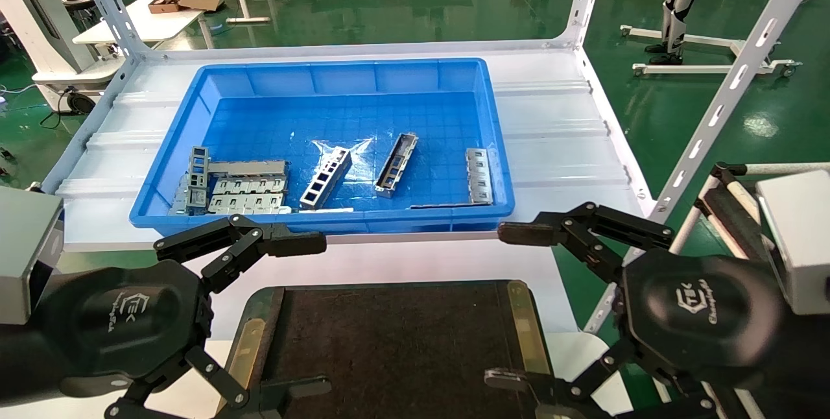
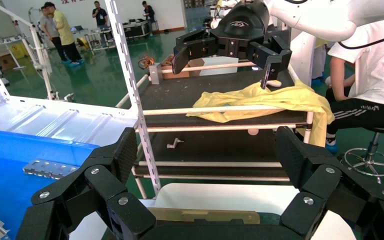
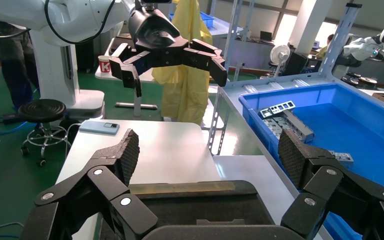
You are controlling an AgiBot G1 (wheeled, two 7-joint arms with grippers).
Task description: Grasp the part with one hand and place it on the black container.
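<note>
Both black two-finger grippers, left (image 1: 295, 315) and right (image 1: 512, 305), hang spread wide, empty, over the flat dark tray (image 1: 389, 341); slim silver-grey metal channel (image 1: 396, 165) lies in the blue plastic bin (image 1: 194, 98)

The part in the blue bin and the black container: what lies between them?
In the head view, the blue bin's near wall and a bare strip of white table separate the part from the black container.

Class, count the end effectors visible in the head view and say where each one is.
2: the left end effector open over the black tray's left edge; the right end effector open over its right edge.
</note>
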